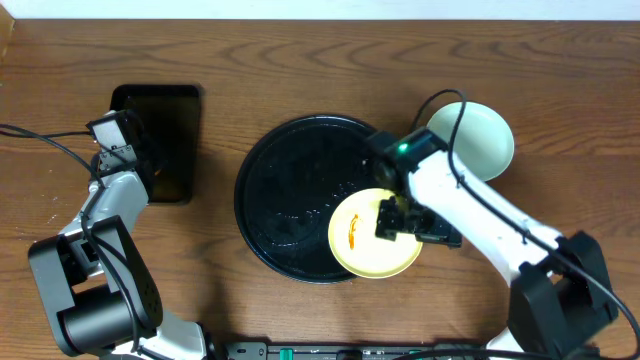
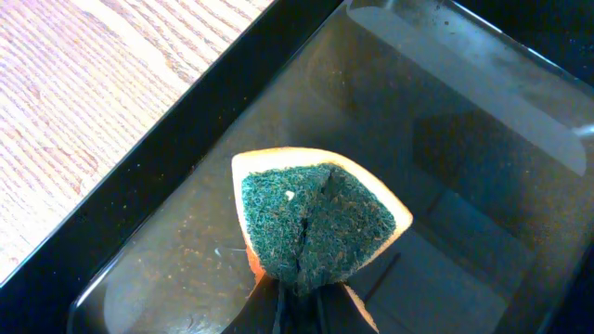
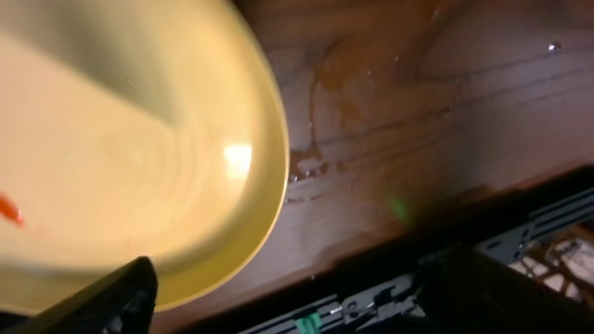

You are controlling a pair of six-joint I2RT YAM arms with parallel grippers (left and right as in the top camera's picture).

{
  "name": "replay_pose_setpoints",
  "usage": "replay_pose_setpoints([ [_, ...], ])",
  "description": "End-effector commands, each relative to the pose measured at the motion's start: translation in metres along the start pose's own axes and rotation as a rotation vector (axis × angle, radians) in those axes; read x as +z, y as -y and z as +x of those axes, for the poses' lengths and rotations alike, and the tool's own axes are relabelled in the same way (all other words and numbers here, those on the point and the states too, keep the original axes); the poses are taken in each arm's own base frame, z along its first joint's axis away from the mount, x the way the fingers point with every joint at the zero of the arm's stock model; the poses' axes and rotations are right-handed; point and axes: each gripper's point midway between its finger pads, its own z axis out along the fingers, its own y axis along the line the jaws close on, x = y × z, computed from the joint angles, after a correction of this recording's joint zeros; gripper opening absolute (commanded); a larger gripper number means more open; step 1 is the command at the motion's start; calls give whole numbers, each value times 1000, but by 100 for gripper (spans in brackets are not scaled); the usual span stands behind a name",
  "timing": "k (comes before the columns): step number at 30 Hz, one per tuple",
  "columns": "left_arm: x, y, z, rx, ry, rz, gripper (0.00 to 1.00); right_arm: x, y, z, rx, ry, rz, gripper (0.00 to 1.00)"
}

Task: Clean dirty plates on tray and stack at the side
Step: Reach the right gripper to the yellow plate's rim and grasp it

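The right gripper (image 1: 410, 226) hangs with its 2 fingers spread wide, gripping nothing. Directly beneath it lies the yellow plate (image 1: 358, 240), 1 orange smear on its face, its near edge overhanging the rim of the round black tray (image 1: 270, 195). A mint-blue bowl (image 1: 482, 138) sits on the table beyond this gripper. The left gripper (image 2: 297, 314) is pinched tight on a green-faced sponge (image 2: 316, 218), above the rectangular tray (image 2: 445, 121).

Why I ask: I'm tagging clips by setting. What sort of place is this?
Probably a robot test bench staged for dishwashing, not a kitchen: a white-and-black robot arm at a brown wooden table, a smeared pale yellow round plate overlapping a large round glossy black tray, and a green-faced scouring sponge.
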Motion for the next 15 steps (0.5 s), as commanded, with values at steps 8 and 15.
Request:
replay_pose_setpoints([
  [8, 1, -3, 6, 9, -13, -8, 8, 23, 11, 23, 98, 35, 54, 99],
  [15, 1, -3, 6, 9, -14, -8, 8, 35, 5, 18, 81, 53, 32, 69],
])
